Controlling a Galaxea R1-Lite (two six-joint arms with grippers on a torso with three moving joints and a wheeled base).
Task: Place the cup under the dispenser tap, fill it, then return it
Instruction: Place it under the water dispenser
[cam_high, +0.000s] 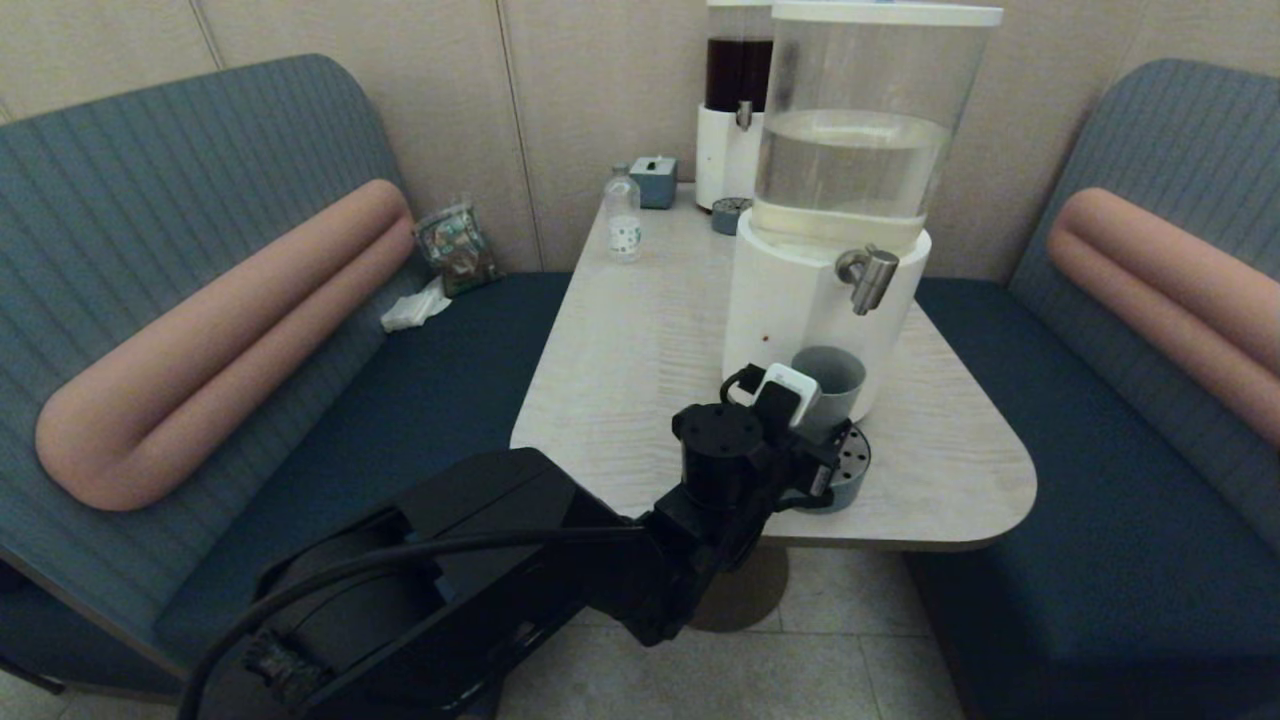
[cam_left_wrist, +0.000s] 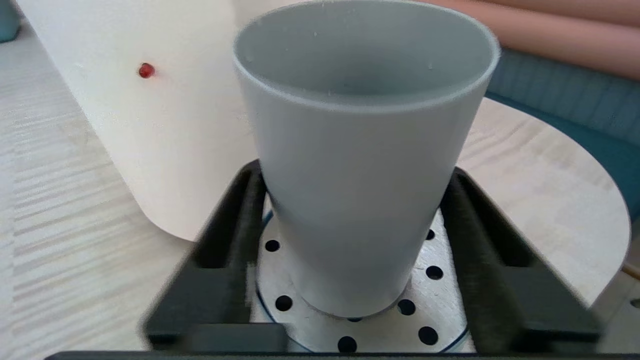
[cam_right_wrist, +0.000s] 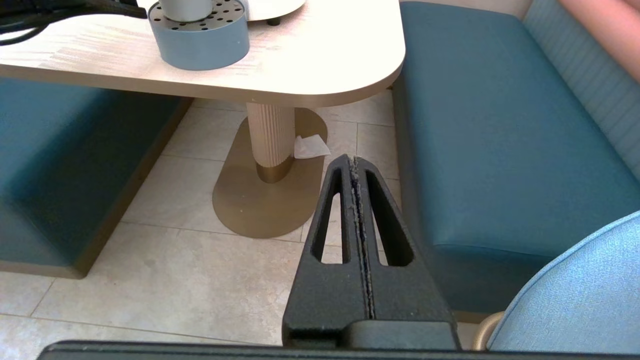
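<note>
The grey-blue cup (cam_left_wrist: 360, 165) stands upright on the perforated metal top of the round drip tray (cam_left_wrist: 440, 300), against the white base of the clear-water dispenser (cam_high: 800, 300). In the head view the cup (cam_high: 838, 378) sits below the brushed-silver dispenser tap (cam_high: 868, 278). My left gripper (cam_left_wrist: 355, 172) has one black finger (cam_left_wrist: 235, 220) on each side of the cup's lower half, touching its wall, shut on it. I see no water in the cup. My right gripper (cam_right_wrist: 354, 160) hangs low over the floor beside the table, shut on nothing.
A small clear bottle (cam_high: 622, 225), a small blue-grey box (cam_high: 655, 180) and the dark-liquid dispenser (cam_high: 735, 110) stand at the table's far end. The table edge (cam_high: 900, 540) is close in front of the drip tray (cam_high: 850, 470). Padded benches flank the table.
</note>
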